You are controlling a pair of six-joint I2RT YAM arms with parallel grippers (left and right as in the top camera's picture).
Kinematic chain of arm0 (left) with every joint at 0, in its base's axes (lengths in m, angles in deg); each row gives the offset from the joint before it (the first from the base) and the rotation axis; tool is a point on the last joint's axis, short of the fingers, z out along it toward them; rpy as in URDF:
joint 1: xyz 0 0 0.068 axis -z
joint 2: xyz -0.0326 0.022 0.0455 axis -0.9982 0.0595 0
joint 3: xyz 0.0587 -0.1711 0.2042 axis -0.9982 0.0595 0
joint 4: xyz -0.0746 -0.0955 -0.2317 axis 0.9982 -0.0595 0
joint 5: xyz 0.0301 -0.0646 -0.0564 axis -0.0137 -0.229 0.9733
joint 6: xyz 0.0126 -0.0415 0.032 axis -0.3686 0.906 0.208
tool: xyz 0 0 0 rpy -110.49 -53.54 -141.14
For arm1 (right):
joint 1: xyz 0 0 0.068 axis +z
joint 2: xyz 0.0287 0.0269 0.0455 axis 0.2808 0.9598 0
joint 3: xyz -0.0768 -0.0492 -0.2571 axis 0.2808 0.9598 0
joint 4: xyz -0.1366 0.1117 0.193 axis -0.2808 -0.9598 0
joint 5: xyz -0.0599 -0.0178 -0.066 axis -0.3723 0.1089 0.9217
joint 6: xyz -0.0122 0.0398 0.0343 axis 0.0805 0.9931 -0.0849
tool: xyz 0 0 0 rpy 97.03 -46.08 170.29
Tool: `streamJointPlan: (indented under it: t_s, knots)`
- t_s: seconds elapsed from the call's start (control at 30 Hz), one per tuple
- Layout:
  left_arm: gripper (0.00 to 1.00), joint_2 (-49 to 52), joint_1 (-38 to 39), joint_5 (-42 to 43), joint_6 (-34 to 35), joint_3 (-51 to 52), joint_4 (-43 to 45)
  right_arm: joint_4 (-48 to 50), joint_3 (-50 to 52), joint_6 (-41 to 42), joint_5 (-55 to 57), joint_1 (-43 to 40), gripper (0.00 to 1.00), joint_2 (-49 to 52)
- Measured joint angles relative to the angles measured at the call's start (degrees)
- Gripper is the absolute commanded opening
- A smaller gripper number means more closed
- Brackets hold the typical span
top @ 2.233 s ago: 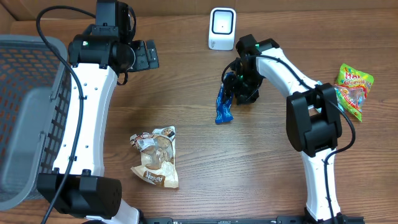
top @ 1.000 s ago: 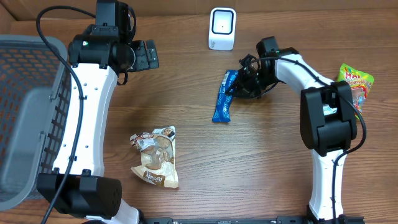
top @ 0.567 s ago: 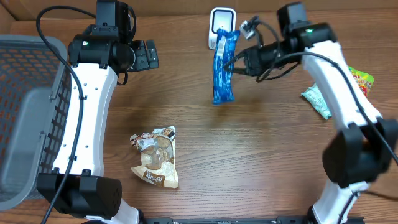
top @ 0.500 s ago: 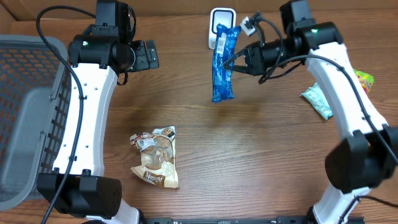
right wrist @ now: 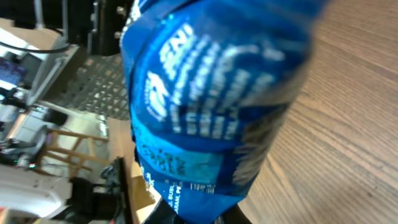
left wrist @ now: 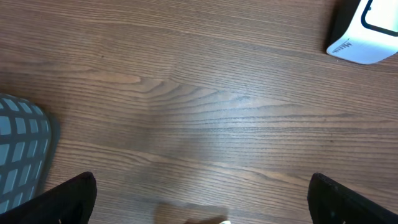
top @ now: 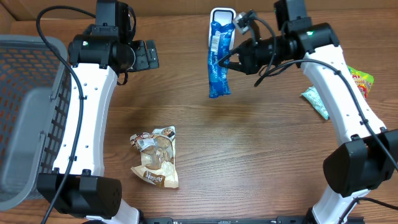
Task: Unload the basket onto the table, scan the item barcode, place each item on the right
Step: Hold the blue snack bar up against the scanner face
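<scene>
Right end effector [top: 224, 61] clamped on blue packet [top: 217, 78], arm stretched toward scanner [top: 222, 10]; left end effector [left wrist: 199, 190] wide open.

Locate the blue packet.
Overhead view, top centre: the blue packet hangs in the right gripper, its top end overlapping the white scanner.

Blue wrapper [top: 217, 74]: glossy crinkled plastic film. Table [top: 261, 162]: matt wood grain. Scanner [left wrist: 367, 46]: smooth white plastic.

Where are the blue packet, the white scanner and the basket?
blue packet [top: 217, 76], overhead view, lower part of the wrapper.
white scanner [left wrist: 365, 43], left wrist view, its white front.
basket [top: 31, 42], overhead view, its top rim.
</scene>
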Motion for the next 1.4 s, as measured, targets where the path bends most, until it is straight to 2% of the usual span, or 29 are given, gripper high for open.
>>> streamJointPlan:
  t_s: [0.17, 0.4, 0.47, 0.63, 0.77, 0.97, 1.03, 1.13, 1.3, 1.4]
  knots:
    - [1.00, 0.00, 0.00, 0.00, 0.00, 0.00, 0.00, 3.56, 0.00, 5.99, 9.44, 3.13, 0.04, 0.00]
    - [1.00, 0.00, 0.00, 0.00, 0.00, 0.00, 0.00, 8.63, 0.00, 15.43, 45.83, 9.86, 0.04, 0.76]
    - [1.00, 0.00, 0.00, 0.00, 0.00, 0.00, 0.00, 11.65, 0.00, 16.41, 57.05, 12.37, 0.04, 1.75]
    - [1.00, 0.00, 0.00, -0.04, 0.00, 0.00, 0.02, 21.20, 0.02, 14.88, 75.10, 15.43, 0.04, 4.76]
    - [0.99, 0.00, 0.00, -0.02, 0.00, 0.00, 0.02, 32.50, 0.02, 6.84, 85.53, 14.93, 0.04, 8.41]
    - [1.00, 0.00, 0.00, -0.02, 0.00, 0.00, 0.00, 49.48, 0.02, -15.65, 97.13, 13.40, 0.04, 16.35]
    - [0.99, 0.00, 0.00, -0.02, 0.00, 0.00, 0.00, 54.47, 0.02, -25.27, 99.25, 13.07, 0.04, 19.23]
    - [1.00, 0.00, 0.00, 0.00, 0.00, 0.00, -0.02, 60.13, 0.02, -35.17, 100.76, 12.76, 0.04, 22.51]
    - [1.00, 0.00, 0.00, -0.02, 0.00, 0.00, 0.00, 67.36, 0.02, -47.54, 101.74, 12.35, 0.04, 26.71]
    - [1.00, 0.00, 0.00, 0.00, 0.00, 0.00, 0.00, 68.17, 0.02, -52.33, 101.72, 11.54, 0.04, 28.02]
